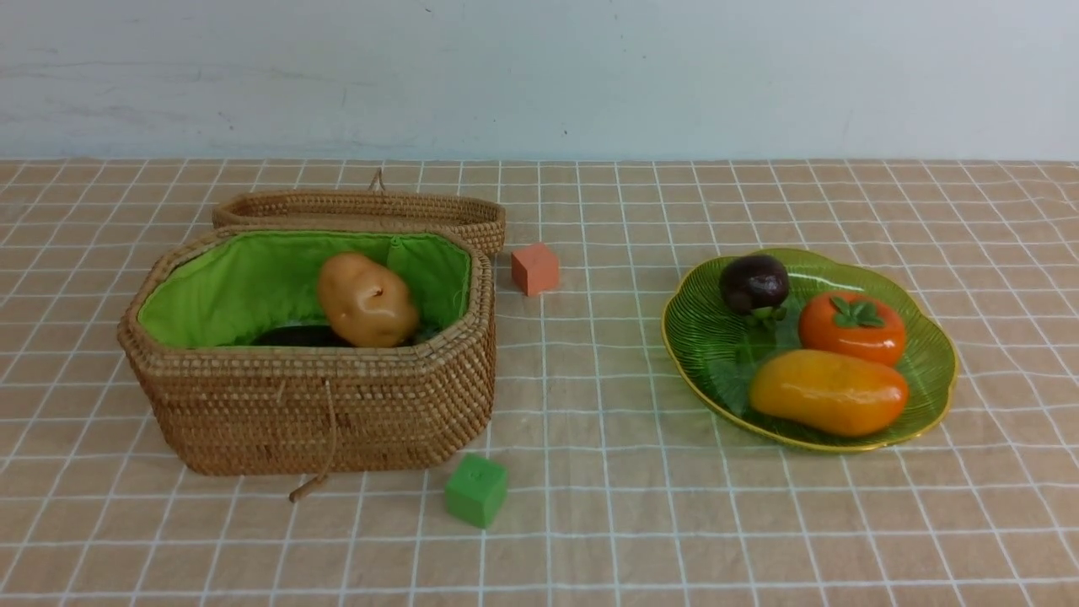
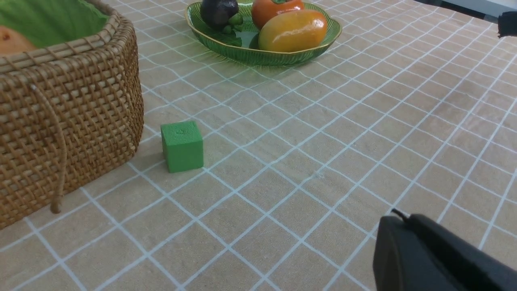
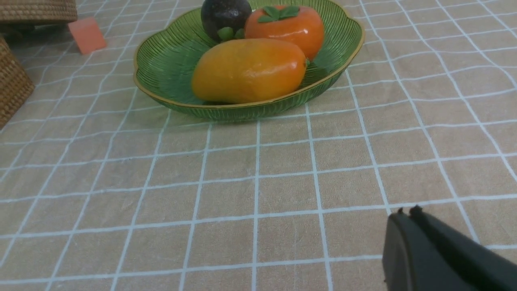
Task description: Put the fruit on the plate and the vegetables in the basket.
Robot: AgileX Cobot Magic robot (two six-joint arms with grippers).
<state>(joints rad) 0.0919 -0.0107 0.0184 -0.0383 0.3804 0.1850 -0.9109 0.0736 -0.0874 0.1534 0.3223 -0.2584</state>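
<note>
Fruit is seen gathered on the plate [image 1: 931, 358], at the right of the checked tablecloth [image 1: 590, 405] in the front view: the mango [image 1: 828, 392] lies lengthwise along the near rim, the persimmon [image 1: 851, 327] sits just behind it, and the dark purple-brown ball [image 1: 754, 283] rests at the far left of the dish, beside the persimmon. All three are contained within the scalloped rim.

Vegetables: the potato [image 1: 367, 300] is seen inside the basket [image 1: 320, 405], leaning against the green lining [image 1: 228, 287]. A dark shape lies below it; it cannot be identified. The radish cannot be made out. The lid [image 1: 362, 209] lies open behind the basket.

An orange cube [image 1: 534, 269] stands on the cloth to the right of the lid. A green cube [image 1: 476, 490] stands near the basket's front right corner, apart from it.

Neither arm appears in the front view. Only a black edge of the left gripper [image 2: 436, 254] and of the right gripper [image 3: 440, 254] is shown in the wrist views; nothing is seen held, and both are shut.
</note>
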